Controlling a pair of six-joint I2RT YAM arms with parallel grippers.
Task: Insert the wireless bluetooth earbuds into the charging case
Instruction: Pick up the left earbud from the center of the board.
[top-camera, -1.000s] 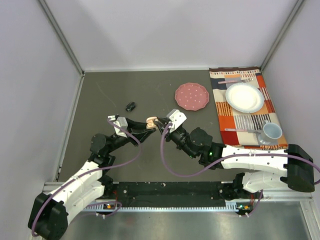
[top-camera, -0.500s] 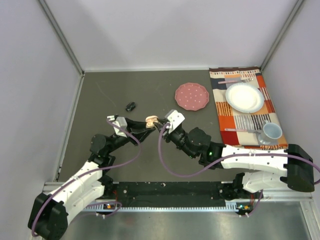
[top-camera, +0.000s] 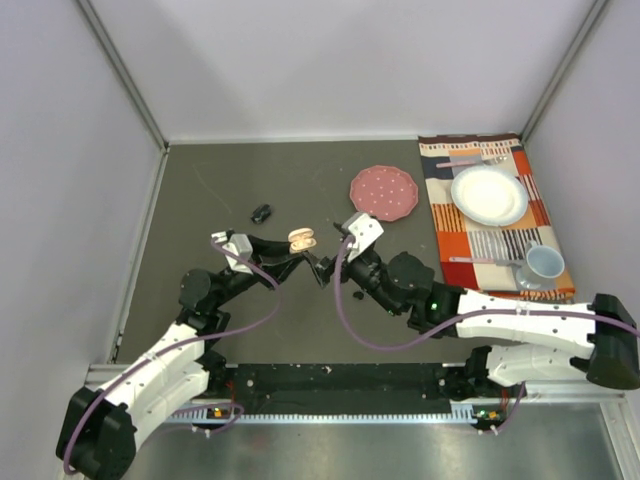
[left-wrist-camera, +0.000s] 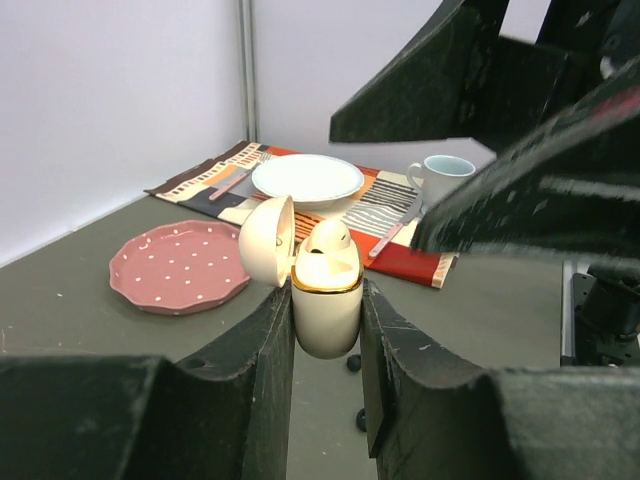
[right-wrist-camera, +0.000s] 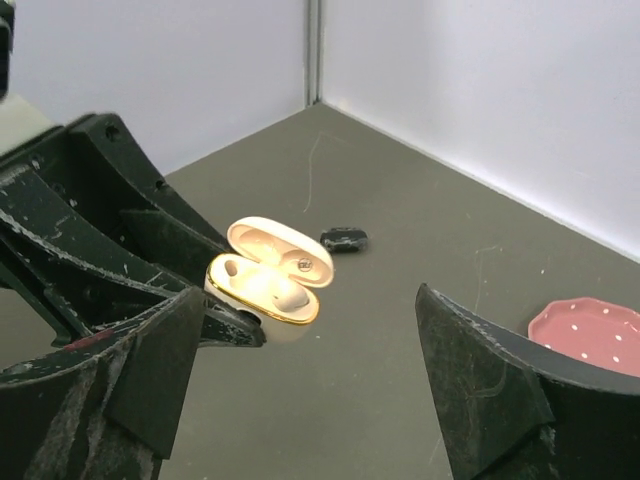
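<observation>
The cream, rounded plastic charging case (left-wrist-camera: 326, 300) with a gold rim sits just left of centre in the top view. It is upright with its hinged lid swung open, and the left gripper (top-camera: 296, 254) is clamped on its lower body, one black finger on each side. A glossy white earbud (left-wrist-camera: 330, 240) pokes up out of the case's mouth. The right gripper (top-camera: 322, 267) is just to the right of the case and apart from it, with its jaws spread wide and nothing between them. A small black rounded item (top-camera: 262, 212) lies on the dark grey counter (top-camera: 220, 180) up and left of the case. A pink dotted plate (top-camera: 383, 192) lies up and right. Beyond it, a striped cloth placemat (top-camera: 452, 250) carries a white plate (top-camera: 488, 195) and a pale cup (top-camera: 545, 263).
</observation>
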